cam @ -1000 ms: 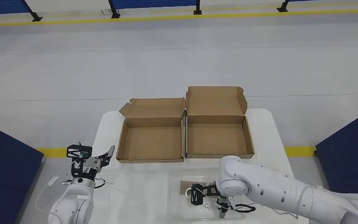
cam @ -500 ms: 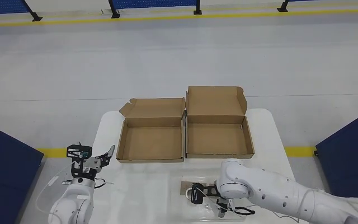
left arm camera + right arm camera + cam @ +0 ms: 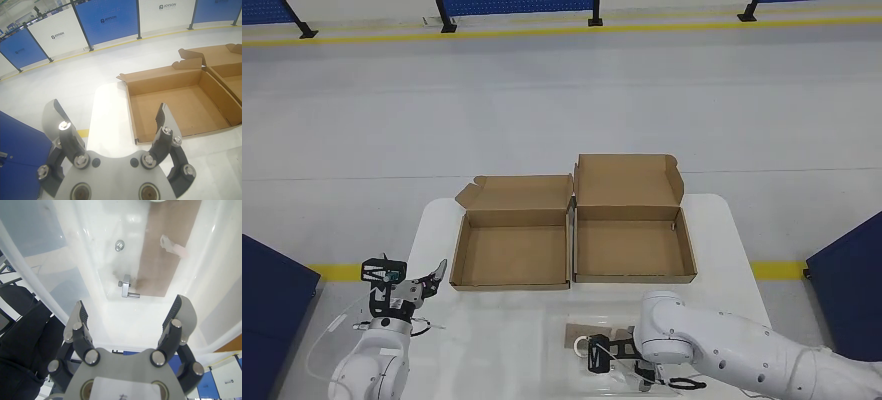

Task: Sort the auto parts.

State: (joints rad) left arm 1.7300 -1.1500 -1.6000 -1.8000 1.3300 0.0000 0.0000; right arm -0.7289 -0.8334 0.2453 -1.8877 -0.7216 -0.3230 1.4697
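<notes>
We count two cardboard ones mid-frame: left box (image 3: 510,255), right box (image 3: 630,248). Four parts in the bin (image 3: 208,256): bracket (image 3: 126,288), stud (image 3: 119,245), clip (image 3: 171,246), ring. Jaws wide on left gripper (image 3: 109,108), right gripper (image 3: 129,302).

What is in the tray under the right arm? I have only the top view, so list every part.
Observer: The right wrist view shows four loose parts in the clear tray: a metal bracket with a pin, a small round metal fastener, a white plastic clip and a white ring.
Operator: Say which one is first in line for a grab.
Observer: Probably the bracket. It lies just beyond the right gripper, which is open and holds nothing.
</notes>
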